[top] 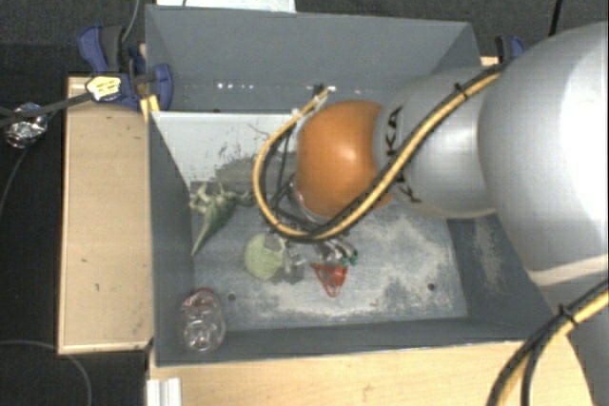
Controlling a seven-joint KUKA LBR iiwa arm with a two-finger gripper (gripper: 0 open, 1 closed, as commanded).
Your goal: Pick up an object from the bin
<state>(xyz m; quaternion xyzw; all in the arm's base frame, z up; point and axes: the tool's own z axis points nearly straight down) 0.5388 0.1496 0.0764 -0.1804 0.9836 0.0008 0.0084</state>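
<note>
In the near left corner of the bin (419,285) lies a clear, glassy trinket (202,319), well apart from the rest. Farther in, a small red piece (331,279) and a pale green ball (261,258) flank the end effector (303,260); whether it is spread or pressed together I cannot tell. The ball looks light and smooth, likely to roll, so it is best taken across its middle. The red piece crowds the right side. Beyond, to the left, lies a green leafy toy (214,204).

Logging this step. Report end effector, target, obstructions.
End effector low at bin centre, between pale green round thing and red piece. No hold visible. Green toy lies left, apart.
</note>
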